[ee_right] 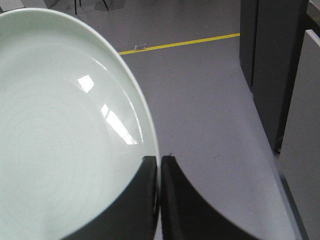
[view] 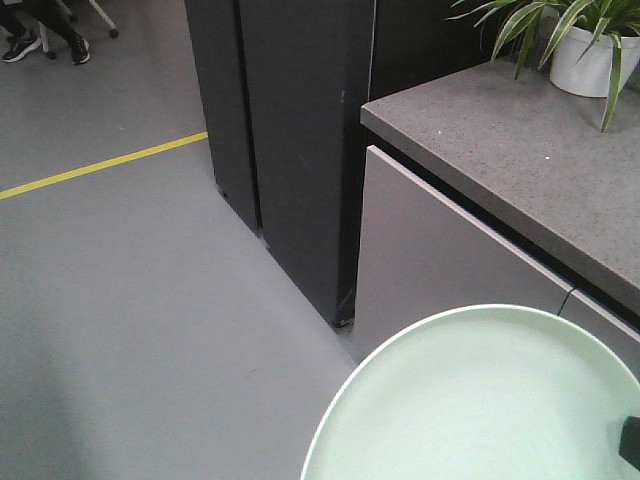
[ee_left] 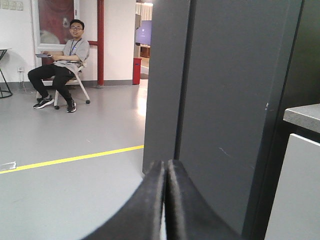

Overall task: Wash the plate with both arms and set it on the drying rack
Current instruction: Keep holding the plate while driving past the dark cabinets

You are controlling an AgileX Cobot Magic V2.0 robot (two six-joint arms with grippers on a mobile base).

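With your right gripper (ee_right: 159,161) clamped on the plate (ee_right: 60,130) rim, the dish spreading left of its fingertips, open the left gripper (ee_left: 165,167), now pressed together on nothing visible, and steady the far rim.

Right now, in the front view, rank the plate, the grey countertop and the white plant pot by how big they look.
1. plate, nearest the camera and cut off, so its lead is unsure
2. grey countertop, also cut off
3. white plant pot, clearly smallest
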